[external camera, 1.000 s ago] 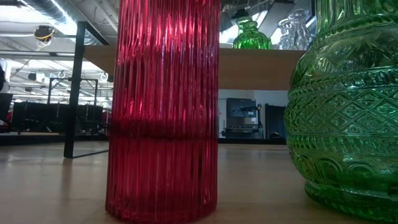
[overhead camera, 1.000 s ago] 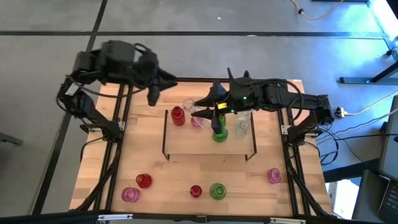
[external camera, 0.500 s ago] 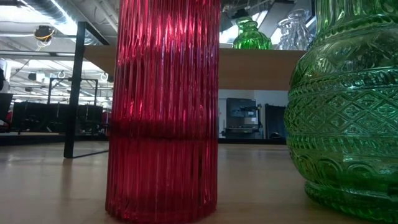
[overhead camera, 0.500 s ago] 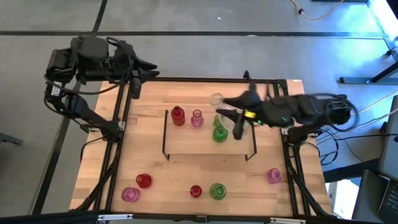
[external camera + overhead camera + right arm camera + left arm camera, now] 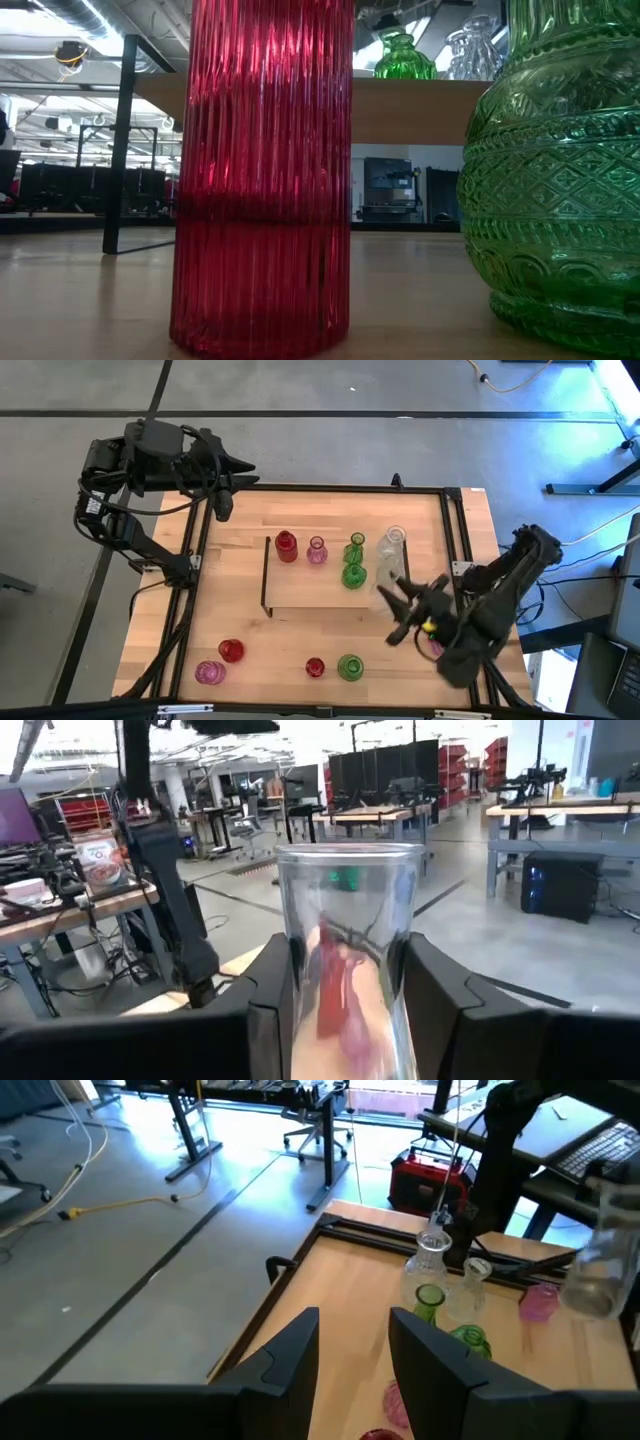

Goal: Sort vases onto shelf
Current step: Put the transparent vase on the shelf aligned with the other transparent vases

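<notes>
- Clear glass fills the space between the right gripper's fingers: they are clamped on a clear vase, one finger pressed to each side of it.
- From above, that gripper hangs over the desk, just off the shelf's near right corner.
- On the shelf beyond those fingers stand a red vase, a pink vase, two green vases and two clear vases, in two rows.
- A pink vase on the desk sits just beside the right fingers, partly hidden by the arm.
- A green desk vase and a small red one stand near them; another red vase and pink vase stand well apart.
- The left gripper has its fingers spread apart with nothing between them, at the desk's far left corner, well apart from every vase.
</notes>
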Controlling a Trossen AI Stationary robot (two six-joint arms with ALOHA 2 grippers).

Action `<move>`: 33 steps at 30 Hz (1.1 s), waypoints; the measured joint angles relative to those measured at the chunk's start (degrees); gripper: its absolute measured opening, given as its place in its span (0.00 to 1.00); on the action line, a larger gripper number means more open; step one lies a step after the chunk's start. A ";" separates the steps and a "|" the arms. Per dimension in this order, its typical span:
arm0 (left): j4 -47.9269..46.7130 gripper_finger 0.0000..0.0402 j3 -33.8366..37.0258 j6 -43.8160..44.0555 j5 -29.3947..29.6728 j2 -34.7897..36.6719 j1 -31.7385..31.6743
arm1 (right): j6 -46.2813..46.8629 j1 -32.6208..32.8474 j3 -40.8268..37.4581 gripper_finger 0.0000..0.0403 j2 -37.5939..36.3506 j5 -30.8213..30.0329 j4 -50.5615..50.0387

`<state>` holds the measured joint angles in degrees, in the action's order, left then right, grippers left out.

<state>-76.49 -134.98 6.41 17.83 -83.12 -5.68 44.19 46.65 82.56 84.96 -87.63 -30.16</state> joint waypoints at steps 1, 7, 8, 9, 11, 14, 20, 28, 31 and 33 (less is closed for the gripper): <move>0.00 0.29 0.00 -0.44 -0.02 -0.01 0.01 | 0.22 0.00 -1.35 0.27 0.60 -0.03 1.98; 0.61 0.29 0.00 -0.59 -0.20 -0.02 0.00 | 2.51 -0.35 -5.08 0.27 3.96 -0.35 4.70; 0.77 0.29 0.00 -0.59 -0.20 -0.02 0.01 | 3.02 -0.14 -5.56 0.27 4.25 -0.38 4.65; 0.85 0.29 0.00 -0.60 -0.22 -0.02 0.01 | 3.31 -0.10 -6.04 0.26 4.57 -0.41 4.62; 0.84 0.29 0.00 -0.61 -0.22 -0.02 0.01 | 4.55 0.00 -7.32 0.26 5.04 -0.46 4.75; 0.83 0.29 0.00 -0.76 0.72 -0.02 0.01 | 7.41 0.63 -10.46 0.26 5.25 -0.48 4.60; 0.84 0.29 0.00 -1.31 1.15 -0.18 0.01 | 11.18 0.59 -14.53 0.26 5.27 -0.46 4.53; 0.85 0.29 -0.02 -2.53 1.16 -1.02 0.01 | 15.49 0.59 -16.29 0.26 5.27 -0.45 -2.39; 1.57 0.29 -0.02 -2.53 0.99 -1.98 0.01 | 16.89 0.59 -17.18 0.26 5.27 -0.43 -4.09; 1.40 0.29 0.02 -2.56 0.63 -2.31 0.01 | 17.12 0.59 -17.36 0.26 5.27 -0.40 -5.06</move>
<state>-75.09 -134.96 3.86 18.46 -85.43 -5.67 61.31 47.24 65.20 90.24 -88.04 -35.22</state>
